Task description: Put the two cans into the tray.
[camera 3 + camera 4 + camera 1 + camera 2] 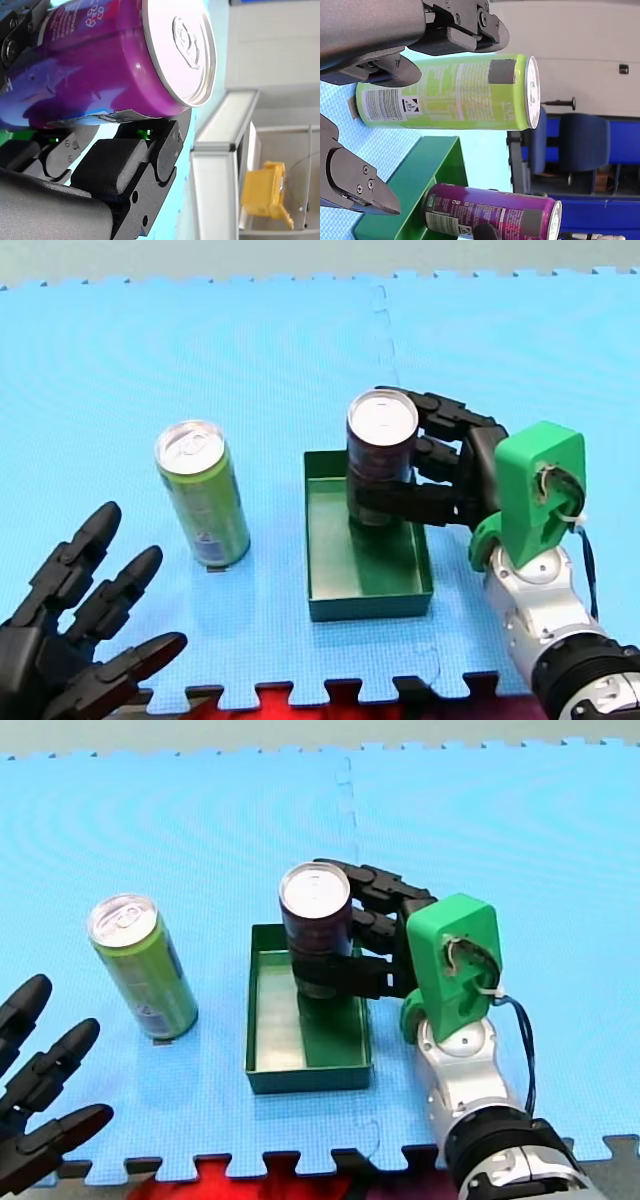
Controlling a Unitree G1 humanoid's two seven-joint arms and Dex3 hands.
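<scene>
Tray (368, 605): one, green and shallow, lying on the blue foam mat (200, 360) near the mat's front edge. I judge it sits there so that either arm can reach it.

Right hand (460, 470): it comes in from the right and is wrapped around the purple can (378, 475), fingers across the far side and thumb across the near side. The side grip keeps the can upright and leaves its base free to go down flat.

Left hand (80, 620): it is at the front left corner of the mat, holding nothing, with its fingers uncurled. It is near the green can (205, 505) but apart from it, and I read it as placed for that pick.

Purple can: it stands upright inside the tray's far half, with its top well above the rim. Its base shows below the thumb, but I cannot tell whether it rests on the tray floor. The first wrist view shows the fingers (125, 165) pressed against its side.

Green can: it stands upright on the mat just left of the tray, touched by nothing.

Count: two cans, one tray, two hands. One can is inside the tray's walls and one is outside, so by my estimate the task is about half done.
</scene>
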